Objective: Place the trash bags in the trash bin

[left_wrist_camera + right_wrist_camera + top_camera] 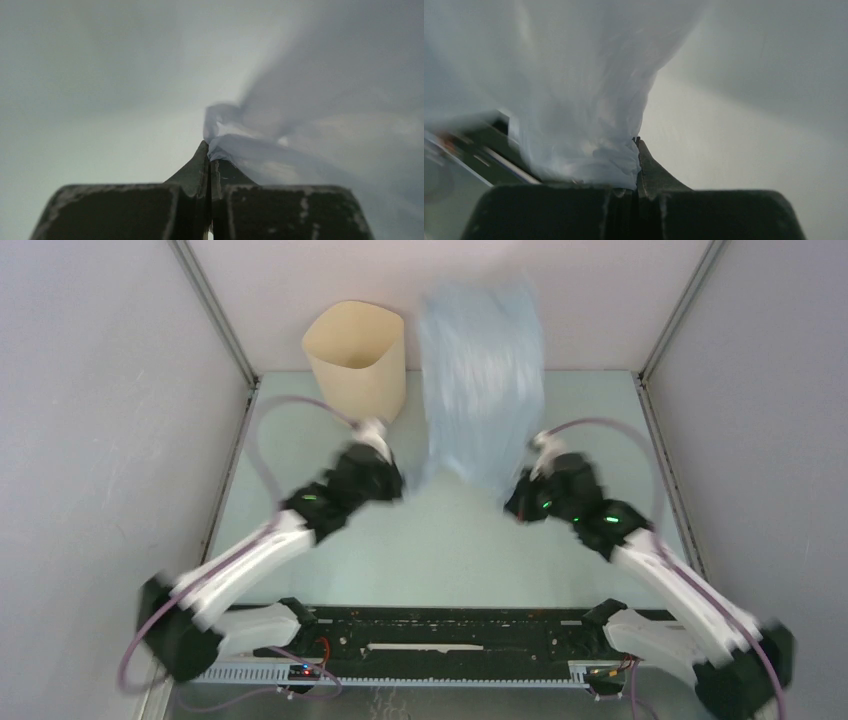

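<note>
Starting on the left: the left arm (262, 552) reaches forward and inward over the pale green worktop (450, 550). Behind its wrist, at the rear left, stands the trash bin (355, 350), cream-beige, upright, mouth open to the camera. Now the left jaws: closed tight, and the wrist camera shows a twisted corner of the trash bag (260, 150) pinched right at the tips of the dark fingers (195, 170), with film fanning up and to the right.

Centre stage is the trash bag (482, 380) itself, pale blue and see-through, lifted off the worktop and spread like a sheet between the two arms. It is motion-blurred at the top. It hangs just to the right of the bin, outside it; whether its edge brushes the bin wall I cannot tell.

Over to the right: the right arm (640, 560) angles in from its corner. The right jaws are clamped shut too, and the right wrist view shows a bunched wad of the bag (584, 100) caught against the fingers (654, 175).
</note>
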Action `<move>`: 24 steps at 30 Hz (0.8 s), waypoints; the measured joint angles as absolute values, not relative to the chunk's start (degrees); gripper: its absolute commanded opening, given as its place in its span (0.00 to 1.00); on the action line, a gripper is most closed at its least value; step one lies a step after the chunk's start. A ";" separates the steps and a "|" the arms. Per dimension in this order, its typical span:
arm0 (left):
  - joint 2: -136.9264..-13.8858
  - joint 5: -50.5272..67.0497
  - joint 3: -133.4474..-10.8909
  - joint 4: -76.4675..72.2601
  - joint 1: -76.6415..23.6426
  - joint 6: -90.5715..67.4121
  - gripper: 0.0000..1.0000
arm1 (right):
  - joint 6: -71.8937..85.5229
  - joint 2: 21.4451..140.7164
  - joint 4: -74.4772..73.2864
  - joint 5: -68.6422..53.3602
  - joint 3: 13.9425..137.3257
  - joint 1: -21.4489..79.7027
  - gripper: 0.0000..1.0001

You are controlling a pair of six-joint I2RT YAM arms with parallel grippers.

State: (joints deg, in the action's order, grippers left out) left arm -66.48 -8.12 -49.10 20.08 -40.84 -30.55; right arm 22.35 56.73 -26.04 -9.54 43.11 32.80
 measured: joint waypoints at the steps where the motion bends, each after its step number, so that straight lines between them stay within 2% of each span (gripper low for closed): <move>1: -69.93 -7.62 -44.40 22.22 -42.59 -31.35 0.00 | 23.18 59.96 -28.56 -8.99 39.38 35.24 0.00; 3: -69.80 -6.79 -36.49 31.33 -46.09 -32.62 0.00 | 23.59 60.05 -36.18 -8.08 36.10 38.65 0.00; 6: -63.53 -7.86 -42.28 36.80 -43.64 -31.90 0.00 | 22.20 56.90 -39.83 -7.03 44.31 35.57 0.00; 8: -64.77 -7.99 -55.31 37.30 -39.55 -30.65 0.00 | 19.84 59.81 -39.53 -8.12 59.46 28.67 0.00; 11: -72.75 -7.97 -83.99 36.64 -34.24 -27.86 0.00 | 16.99 67.13 -39.77 -8.56 82.21 21.15 0.00; 13: -77.01 -8.27 -101.21 34.65 -32.95 -26.30 0.00 | 15.31 71.18 -40.58 -8.29 95.59 19.49 0.00; 15: -76.75 -8.27 -109.27 31.11 -33.28 -25.12 0.00 | 13.82 72.20 -40.82 -8.03 103.59 20.62 0.00; 17: -72.20 -8.47 -107.66 26.92 -34.04 -24.40 0.00 | 12.93 69.19 -39.64 -8.01 103.44 22.57 0.00; 19: -64.97 -9.47 -97.12 22.11 -34.52 -24.67 0.00 | 12.67 62.70 -36.80 -8.16 94.65 24.14 0.00; 22: -54.48 -9.78 -76.01 19.66 -33.61 -28.08 0.00 | 13.65 52.80 -34.00 -10.52 74.83 23.77 0.00; 24: -54.43 -6.52 -64.95 19.03 -33.01 -29.93 0.00 | 15.07 51.07 -31.79 -14.13 60.99 23.29 0.00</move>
State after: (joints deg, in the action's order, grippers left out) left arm -54.43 -6.52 -64.95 19.03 -33.01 -29.93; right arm 15.07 51.07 -31.79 -14.13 60.99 23.29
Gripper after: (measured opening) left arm 0.006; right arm 0.007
